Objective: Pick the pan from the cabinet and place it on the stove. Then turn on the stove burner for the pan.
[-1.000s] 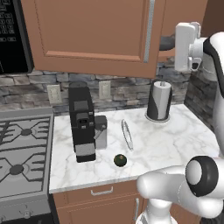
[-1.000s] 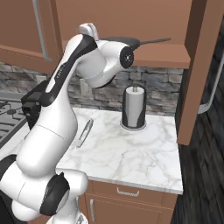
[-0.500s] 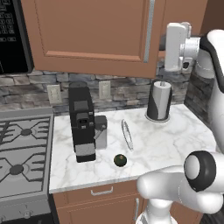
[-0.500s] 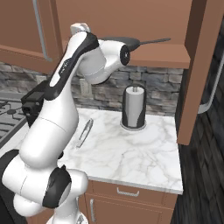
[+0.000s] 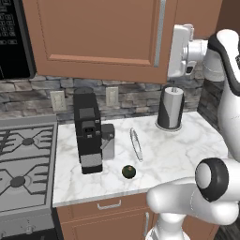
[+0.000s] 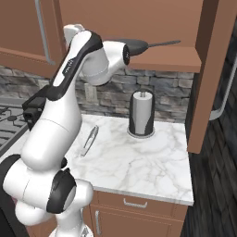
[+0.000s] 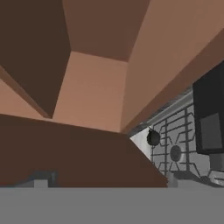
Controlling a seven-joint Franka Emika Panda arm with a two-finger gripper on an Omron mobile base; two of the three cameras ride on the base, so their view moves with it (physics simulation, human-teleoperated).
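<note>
The cabinet (image 5: 93,33) is reddish-brown wood with a slim silver bar handle (image 5: 161,28). Its right door (image 6: 213,69) stands swung open. The pan (image 6: 139,45) lies on the bottom shelf, a dark edge partly behind my arm, with its thin straight handle (image 6: 164,43) pointing right. My gripper (image 5: 178,51) hovers at shelf height beside the partly open left door's right edge, left of the pan. It is open with nothing between its fingertips (image 7: 41,178), which stand far apart. The stove (image 5: 23,173) is to the left of the counter.
On the marble counter (image 5: 187,140) stand a black coffee machine (image 5: 89,131) and a paper-towel holder (image 5: 169,108). Tongs (image 5: 136,144) and a small dark green fruit (image 5: 129,172) lie there too. A microwave (image 5: 11,37) hangs above the stove. Nothing sits on the grates.
My hand has slid left along the cabinet front, toward the partly open left door's edge. The jaws stayed open and the pan has not moved.
</note>
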